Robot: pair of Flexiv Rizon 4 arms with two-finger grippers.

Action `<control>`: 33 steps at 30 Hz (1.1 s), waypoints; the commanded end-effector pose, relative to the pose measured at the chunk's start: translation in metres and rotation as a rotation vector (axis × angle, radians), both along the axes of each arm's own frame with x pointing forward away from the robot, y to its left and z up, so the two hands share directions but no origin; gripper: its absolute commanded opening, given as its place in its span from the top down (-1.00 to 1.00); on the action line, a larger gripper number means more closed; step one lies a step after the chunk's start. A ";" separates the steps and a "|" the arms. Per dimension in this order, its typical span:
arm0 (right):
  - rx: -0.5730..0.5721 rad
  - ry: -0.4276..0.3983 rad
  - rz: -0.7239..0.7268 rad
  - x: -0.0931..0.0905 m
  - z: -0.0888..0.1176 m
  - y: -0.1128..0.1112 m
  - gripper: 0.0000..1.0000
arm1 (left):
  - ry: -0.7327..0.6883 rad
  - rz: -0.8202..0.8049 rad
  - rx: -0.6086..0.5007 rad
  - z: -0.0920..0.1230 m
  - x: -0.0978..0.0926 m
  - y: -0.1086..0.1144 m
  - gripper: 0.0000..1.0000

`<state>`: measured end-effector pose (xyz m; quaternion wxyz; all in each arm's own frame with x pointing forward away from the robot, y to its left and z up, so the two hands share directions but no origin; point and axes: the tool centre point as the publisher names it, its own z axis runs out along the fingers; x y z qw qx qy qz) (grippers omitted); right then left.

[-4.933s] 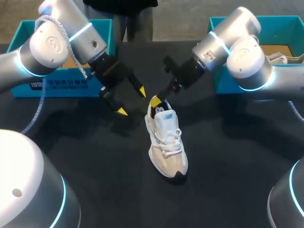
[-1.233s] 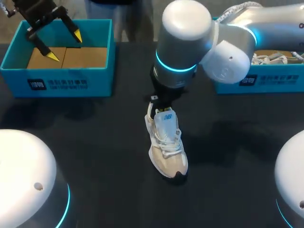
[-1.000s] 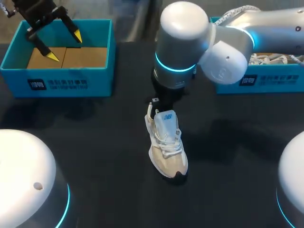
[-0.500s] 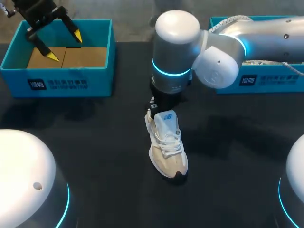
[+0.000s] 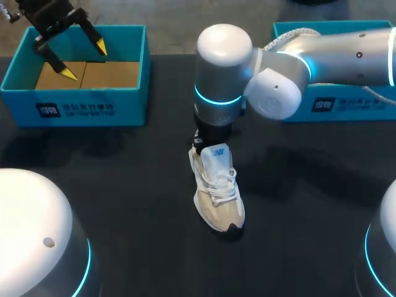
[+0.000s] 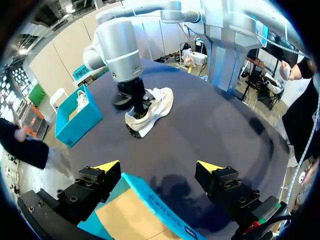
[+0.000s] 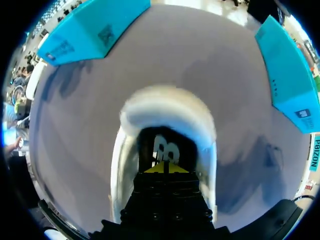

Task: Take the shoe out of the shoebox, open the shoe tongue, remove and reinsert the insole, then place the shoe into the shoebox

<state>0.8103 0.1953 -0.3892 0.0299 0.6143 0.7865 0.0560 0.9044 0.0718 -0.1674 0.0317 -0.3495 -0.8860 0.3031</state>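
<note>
A white and beige sneaker (image 5: 216,192) stands upright mid-table, toe toward me, tongue raised. My right arm (image 5: 223,86) comes in from the right and hangs over the heel, with its gripper (image 5: 199,140) dipped into the shoe's opening. In the right wrist view the gripper (image 7: 165,168) is shut, yellow tips together just above the dark insole (image 7: 162,147) inside the heel collar (image 7: 167,107). Whether it pinches the insole is hidden. My left gripper (image 5: 68,52) hangs open over the empty teal shoebox (image 5: 77,108) at the far left. From the left wrist, the gripper (image 6: 159,167) straddles that shoebox (image 6: 145,210), and the sneaker (image 6: 152,105) is far ahead.
A second teal box (image 5: 328,102) stands at the far right behind my right arm; the left wrist view shows this box (image 6: 77,112) with another shoe in it. White arm bases (image 5: 31,235) fill the near corners. Bare dark tabletop (image 5: 124,185) surrounds the sneaker.
My right arm's wrist has swung left and come lower over the heel, its gripper staying in the shoe's opening. The sneaker has not moved; the left arm has risen and moved out over the far-left shoebox.
</note>
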 end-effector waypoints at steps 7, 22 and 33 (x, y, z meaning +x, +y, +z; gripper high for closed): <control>-0.002 -0.048 0.013 0.017 -0.007 0.004 1.00 | -0.003 0.001 0.002 0.000 -0.001 0.000 -1.00; -0.007 -0.088 0.010 0.024 0.006 -0.004 1.00 | -0.003 0.001 0.002 0.000 -0.001 0.000 -1.00; -0.010 -0.033 0.034 0.031 -0.018 0.002 1.00 | -0.003 0.001 0.002 0.000 -0.001 0.000 -1.00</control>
